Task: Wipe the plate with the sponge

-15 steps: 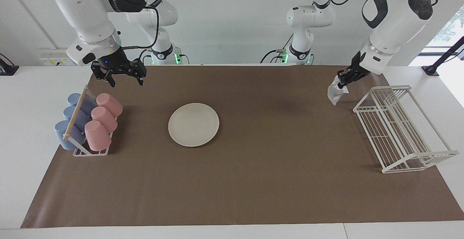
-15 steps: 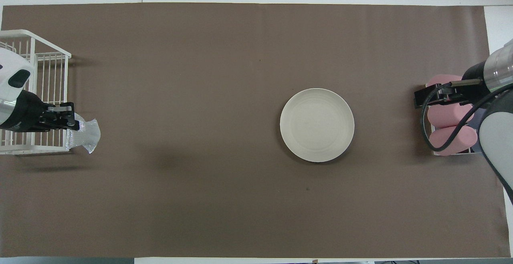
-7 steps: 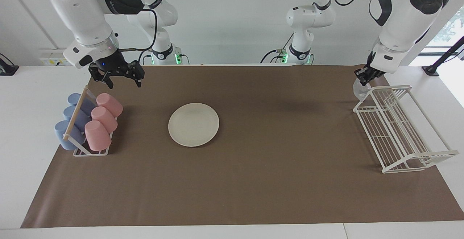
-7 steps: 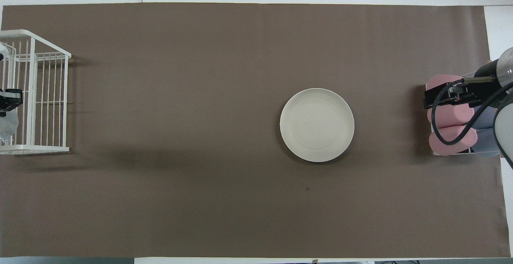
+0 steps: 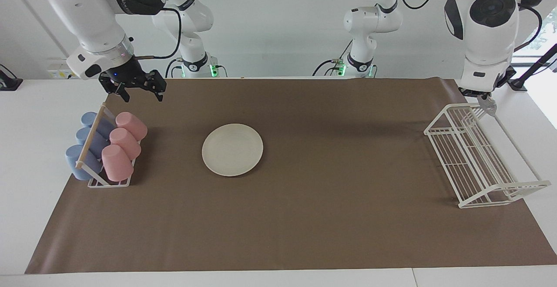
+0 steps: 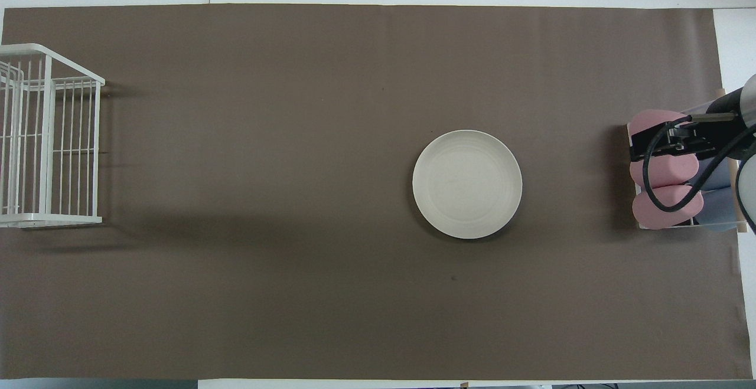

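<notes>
The cream plate [image 5: 232, 149] lies flat on the brown mat, toward the right arm's end; it also shows in the overhead view [image 6: 466, 183]. My left gripper [image 5: 480, 94] hangs over the end of the white wire rack nearest the robots. It is shut on the sponge [image 5: 488, 104], of which only a small silvery bit shows below the hand. Both are out of the overhead view. My right gripper [image 5: 142, 94] is open and empty in the air, over the mat beside the cup holder's end nearest the robots. From overhead, it [image 6: 641, 147] covers part of the pink cups.
A white wire rack [image 5: 478, 156] stands at the left arm's end of the mat, also seen from overhead [image 6: 47, 135]. A holder with pink and blue cups [image 5: 104, 147] lying on their sides stands at the right arm's end, partly seen from overhead [image 6: 667, 209].
My left gripper has carried the sponge farther out to over the wire rack's end, out of the overhead view. My right gripper has drawn back a little toward its own end.
</notes>
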You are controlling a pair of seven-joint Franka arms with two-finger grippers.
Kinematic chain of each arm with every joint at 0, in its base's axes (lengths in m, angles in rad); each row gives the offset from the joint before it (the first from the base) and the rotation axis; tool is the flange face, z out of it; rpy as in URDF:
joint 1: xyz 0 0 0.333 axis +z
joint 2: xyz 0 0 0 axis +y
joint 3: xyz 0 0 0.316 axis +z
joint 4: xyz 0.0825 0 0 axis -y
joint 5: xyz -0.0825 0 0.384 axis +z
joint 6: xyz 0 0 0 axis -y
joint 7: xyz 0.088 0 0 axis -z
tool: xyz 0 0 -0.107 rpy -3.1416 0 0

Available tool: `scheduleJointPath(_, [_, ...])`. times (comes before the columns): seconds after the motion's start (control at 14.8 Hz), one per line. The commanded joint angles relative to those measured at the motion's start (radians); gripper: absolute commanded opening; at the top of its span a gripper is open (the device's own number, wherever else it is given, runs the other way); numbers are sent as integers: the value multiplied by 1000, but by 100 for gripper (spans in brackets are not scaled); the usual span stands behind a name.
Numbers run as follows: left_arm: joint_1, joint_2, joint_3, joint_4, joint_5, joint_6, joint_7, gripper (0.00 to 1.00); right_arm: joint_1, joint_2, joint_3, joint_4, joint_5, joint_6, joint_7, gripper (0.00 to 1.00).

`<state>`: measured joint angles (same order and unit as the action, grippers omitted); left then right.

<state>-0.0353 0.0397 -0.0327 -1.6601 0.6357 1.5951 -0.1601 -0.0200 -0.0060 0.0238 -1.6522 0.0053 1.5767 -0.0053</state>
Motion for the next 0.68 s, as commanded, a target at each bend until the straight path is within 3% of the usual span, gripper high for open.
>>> scheduleJointPath(0.0, [-3, 67, 2, 8, 108, 45, 10, 0, -20, 4, -7, 12, -16, 25, -82, 100])
scheduleJointPath(0.34, [-2, 140, 4, -44, 248, 166, 4, 0, -18, 6, -13, 12, -10, 25, -78, 100])
scheduleJointPath(0.61, [-4, 186, 4, -69, 254, 206, -109, 0, -15, -2, -15, 12, -13, 28, -74, 100])
